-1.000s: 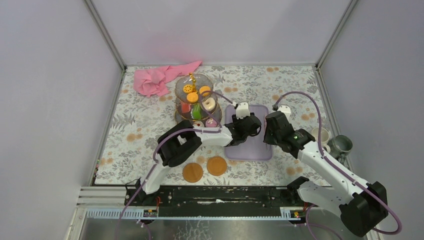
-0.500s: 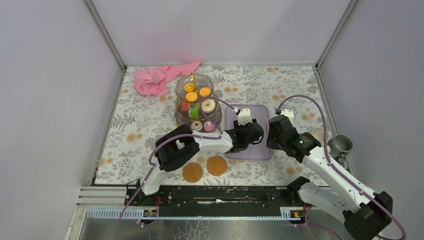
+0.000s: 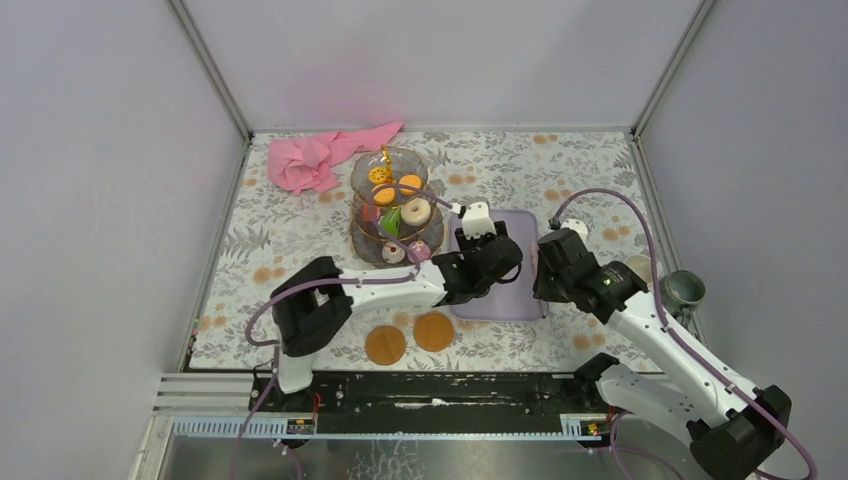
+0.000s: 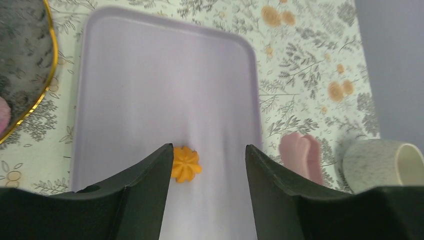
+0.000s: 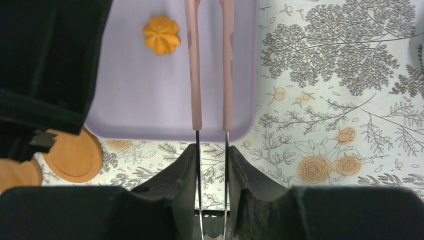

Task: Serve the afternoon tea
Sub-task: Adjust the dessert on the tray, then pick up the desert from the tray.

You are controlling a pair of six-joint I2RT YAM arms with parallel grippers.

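a crumpled pink cloth (image 3: pixel 310 158) lies at the far left of the floral tablecloth (image 3: pixel 270 250). a lilac rectangular tray (image 4: pixel 150 75) with rounded corners sits right of centre. pink tongs (image 5: pixel 193 75) reach over its near edge, their two slim arms parallel with a narrow gap between. two round wooden coasters (image 3: pixel 385 344) (image 3: pixel 434 331) lie side by side, a small gap between them, near the tray's front left corner.

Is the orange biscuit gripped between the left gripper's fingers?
No: the orange biscuit lies on the lilac tray beside one finger of the open left gripper.
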